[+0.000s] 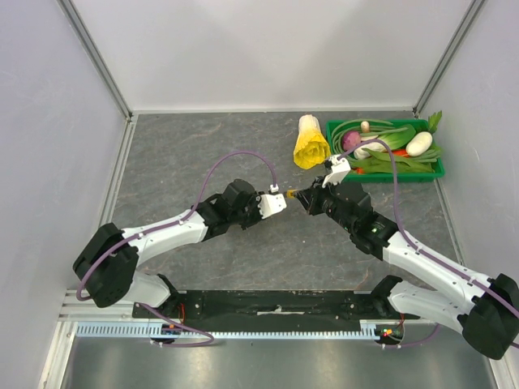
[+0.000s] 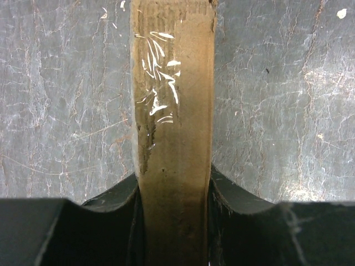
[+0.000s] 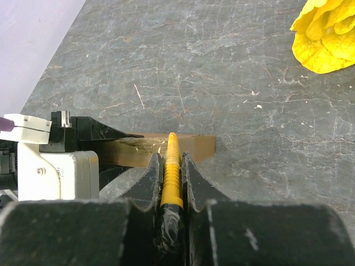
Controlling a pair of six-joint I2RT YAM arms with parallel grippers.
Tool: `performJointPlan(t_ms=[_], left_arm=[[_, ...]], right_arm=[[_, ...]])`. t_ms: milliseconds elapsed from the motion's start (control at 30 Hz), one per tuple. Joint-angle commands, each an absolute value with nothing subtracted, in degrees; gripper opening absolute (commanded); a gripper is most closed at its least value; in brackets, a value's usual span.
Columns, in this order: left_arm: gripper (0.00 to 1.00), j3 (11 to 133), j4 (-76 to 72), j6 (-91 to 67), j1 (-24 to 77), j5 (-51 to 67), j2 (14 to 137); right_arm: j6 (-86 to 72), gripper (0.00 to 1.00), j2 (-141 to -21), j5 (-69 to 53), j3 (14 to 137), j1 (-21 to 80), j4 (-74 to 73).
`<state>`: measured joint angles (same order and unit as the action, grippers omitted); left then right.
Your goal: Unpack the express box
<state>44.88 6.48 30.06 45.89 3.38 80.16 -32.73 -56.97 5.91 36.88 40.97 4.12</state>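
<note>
The express box (image 2: 173, 111) is a flat brown cardboard mailer with clear tape on it, standing on edge in the left wrist view. My left gripper (image 2: 173, 185) is shut on its narrow sides. In the right wrist view the box (image 3: 197, 147) lies across, just beyond my right gripper (image 3: 172, 158). That gripper is shut on a yellow ribbed tool with a black handle (image 3: 172, 183), whose tip is held above the box. In the top view the left gripper (image 1: 285, 199) and the right gripper (image 1: 306, 197) meet at mid-table, and the box between them is barely visible.
A green plastic tray (image 1: 388, 173) of vegetables stands at the back right. A yellow leafy vegetable (image 1: 310, 146) lies just left of it, also in the right wrist view (image 3: 327, 33). White walls enclose the grey table (image 1: 203, 154) on three sides.
</note>
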Motion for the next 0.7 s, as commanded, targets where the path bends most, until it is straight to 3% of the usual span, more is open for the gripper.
performJointPlan(t_ms=[0,667], left_arm=[[0.34,42.19,8.88,28.65,45.97,5.71,81.47],[0.33,42.19,8.53,28.74,45.97,4.66,81.91]], right_arm=[[-31.82,0.00,-56.60,4.57,36.47,40.78,7.56],[-32.08,0.00,-56.60,8.88,35.95,40.61,8.00]])
